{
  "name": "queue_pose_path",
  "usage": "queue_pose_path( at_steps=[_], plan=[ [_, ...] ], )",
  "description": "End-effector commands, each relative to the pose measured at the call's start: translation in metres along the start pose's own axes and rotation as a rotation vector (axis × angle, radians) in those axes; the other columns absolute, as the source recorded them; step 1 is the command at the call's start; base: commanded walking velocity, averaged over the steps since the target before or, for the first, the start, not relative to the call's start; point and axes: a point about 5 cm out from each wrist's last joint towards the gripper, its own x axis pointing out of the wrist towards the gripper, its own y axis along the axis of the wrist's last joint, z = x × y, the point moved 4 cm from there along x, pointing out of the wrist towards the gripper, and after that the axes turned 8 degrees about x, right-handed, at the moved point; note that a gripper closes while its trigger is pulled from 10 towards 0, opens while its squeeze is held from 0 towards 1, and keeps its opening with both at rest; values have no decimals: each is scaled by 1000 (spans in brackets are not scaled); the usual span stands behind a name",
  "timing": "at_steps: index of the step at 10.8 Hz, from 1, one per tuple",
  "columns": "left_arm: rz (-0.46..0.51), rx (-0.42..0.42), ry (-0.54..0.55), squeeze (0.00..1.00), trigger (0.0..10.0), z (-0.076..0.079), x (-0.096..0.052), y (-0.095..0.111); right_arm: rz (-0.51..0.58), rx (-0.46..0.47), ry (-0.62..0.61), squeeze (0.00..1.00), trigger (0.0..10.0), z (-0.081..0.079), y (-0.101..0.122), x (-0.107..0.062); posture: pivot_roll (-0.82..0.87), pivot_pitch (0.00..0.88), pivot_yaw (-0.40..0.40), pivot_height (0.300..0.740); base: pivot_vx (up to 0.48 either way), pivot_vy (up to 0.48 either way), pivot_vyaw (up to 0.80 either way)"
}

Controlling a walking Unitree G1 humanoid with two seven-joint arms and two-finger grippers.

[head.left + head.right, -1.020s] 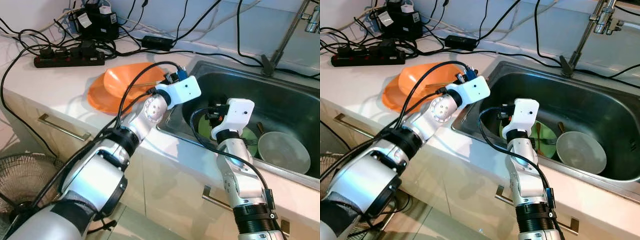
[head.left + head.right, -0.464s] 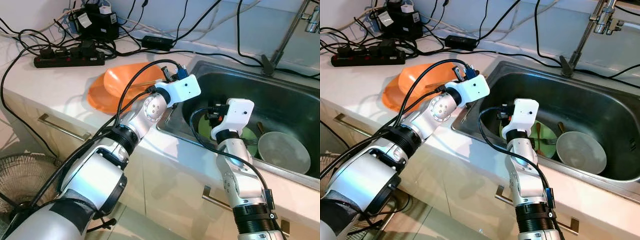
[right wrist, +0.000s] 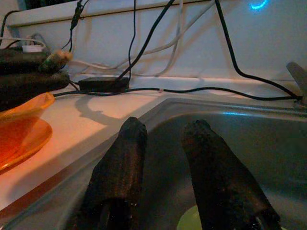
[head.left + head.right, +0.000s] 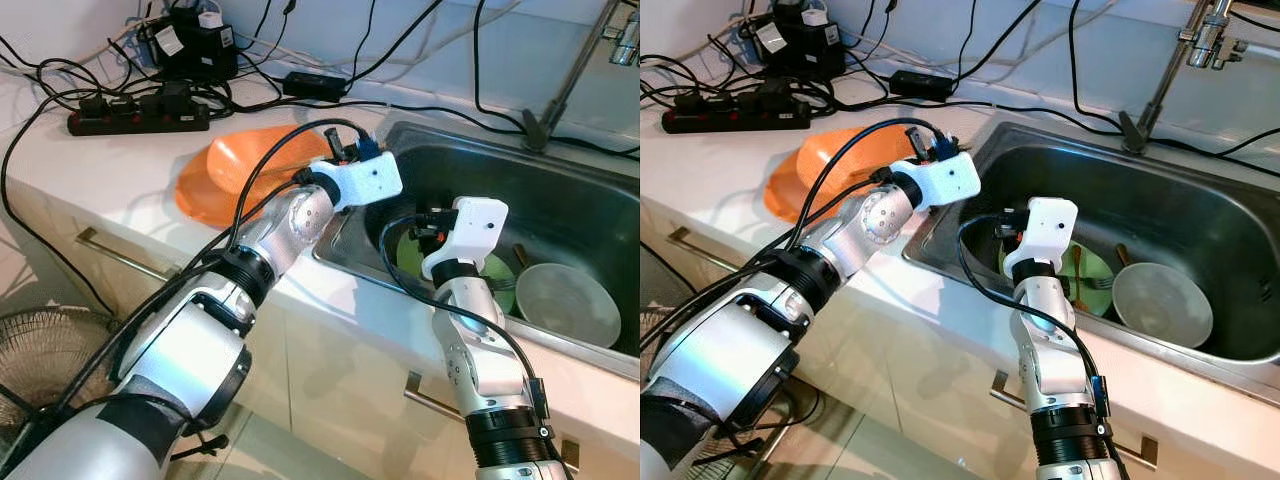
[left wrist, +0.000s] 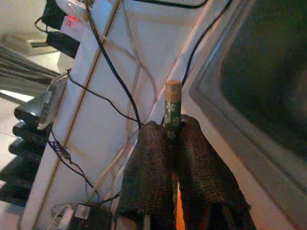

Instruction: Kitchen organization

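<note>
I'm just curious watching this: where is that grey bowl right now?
The grey bowl lies in the sink, toward the robot's right side, next to the green plate and to the right of the right gripper.

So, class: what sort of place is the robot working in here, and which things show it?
Most likely a home kitchen: a steel sink set into a white counter, a tap above it, and dishes such as a grey bowl and green plate in the basin.
</note>
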Motion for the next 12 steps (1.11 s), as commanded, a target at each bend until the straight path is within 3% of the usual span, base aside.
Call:
queue_pose_path(
  at_steps=[1, 5, 6, 7, 8, 9, 10, 12],
  plan=[
    [12, 40, 26, 0, 0, -11, 3, 4, -7, 3, 1, 0, 10000, 0, -1, 1, 89, 45, -8, 740, 0, 0, 0],
    [54, 138, 107, 0, 0, -35, 4, 13, -9, 4, -2, 0, 10000, 0, -2, 1, 96, 45, -8, 740, 0, 0, 0],
    [95, 147, 212, 0, 0, -56, 3, 24, -8, 5, -3, 0, 10000, 0, -2, 1, 95, 45, -7, 740, 0, 0, 0],
    [134, 134, 285, 0, 4392, -69, 1, 32, -8, 5, -4, 0, 10000, 0, -2, 1, 95, 44, -8, 740, 0, 0, 0],
    [243, 70, 389, 0, 10000, -82, -8, 46, -7, 4, -5, 0, 10000, 1, -2, 1, 95, 46, -8, 740, 0, 0, 0],
    [364, -7, 479, 0, 10000, -100, -18, 67, -7, 2, -8, 0, 10000, 2, -2, 1, 96, 48, -8, 740, 0, 0, 0],
    [489, -182, 539, 0, 10000, -113, -32, 84, -7, -1, -11, 0, 10000, 3, -2, 1, 96, 47, -8, 740, 0, 0, 0],
    [595, -496, 542, 0, 10000, -118, -45, 92, -1, -9, -23, 0, 10000, 8, 0, 2, 92, 49, -7, 740, 0, 0, 0]
  ],
)
